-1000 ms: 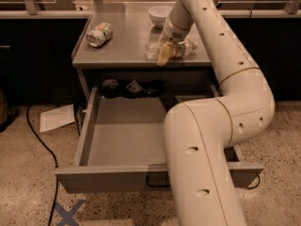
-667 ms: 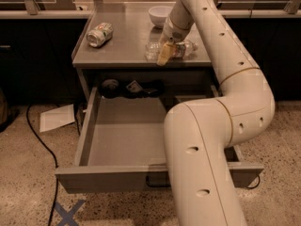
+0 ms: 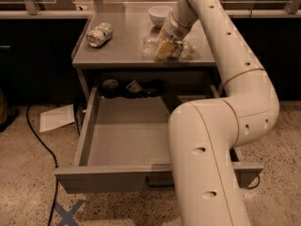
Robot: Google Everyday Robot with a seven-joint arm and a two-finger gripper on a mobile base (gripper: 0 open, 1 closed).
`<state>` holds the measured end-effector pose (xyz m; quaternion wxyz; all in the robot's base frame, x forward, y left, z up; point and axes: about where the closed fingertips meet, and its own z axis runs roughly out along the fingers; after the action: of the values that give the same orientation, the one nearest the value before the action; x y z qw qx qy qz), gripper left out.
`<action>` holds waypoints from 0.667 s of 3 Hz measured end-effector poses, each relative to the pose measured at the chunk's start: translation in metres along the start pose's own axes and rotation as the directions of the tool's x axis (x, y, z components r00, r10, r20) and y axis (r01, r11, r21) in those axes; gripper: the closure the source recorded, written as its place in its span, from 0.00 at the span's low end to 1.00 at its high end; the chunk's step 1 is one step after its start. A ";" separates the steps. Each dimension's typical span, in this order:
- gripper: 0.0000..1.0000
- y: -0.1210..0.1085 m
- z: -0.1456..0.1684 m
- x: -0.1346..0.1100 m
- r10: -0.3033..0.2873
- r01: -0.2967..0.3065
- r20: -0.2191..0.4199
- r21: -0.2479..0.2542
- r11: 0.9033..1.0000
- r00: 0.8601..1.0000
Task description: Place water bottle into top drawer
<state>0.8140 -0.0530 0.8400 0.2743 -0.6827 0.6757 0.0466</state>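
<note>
The water bottle (image 3: 184, 51), clear and crinkly, lies on its side on the grey counter top (image 3: 122, 48) near the right front edge. My gripper (image 3: 164, 49) is down on the bottle's left part, with the arm reaching over from the right. The bottle rests on the counter. The top drawer (image 3: 94, 179) stands pulled wide open below the counter, and its grey floor (image 3: 124, 138) is bare apart from dark items at the back. My arm's lower segments cover the drawer's right side.
A dented green-and-white can (image 3: 99, 34) lies at the counter's left. A white bowl (image 3: 159, 14) stands at the back. Dark objects (image 3: 131, 87) sit at the drawer's rear. A paper sheet (image 3: 56, 117), a black cable (image 3: 40, 140) and a blue tape cross (image 3: 68, 213) are on the floor.
</note>
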 end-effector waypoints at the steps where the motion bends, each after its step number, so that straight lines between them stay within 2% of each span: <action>1: 1.00 0.004 0.001 -0.006 -0.043 0.043 0.017 -0.012 0.999 0.999; 2: 1.00 0.018 -0.006 -0.010 -0.084 0.087 0.068 -0.034 0.996 0.994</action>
<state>0.7947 -0.0452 0.8439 0.2857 -0.7141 0.6353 0.0702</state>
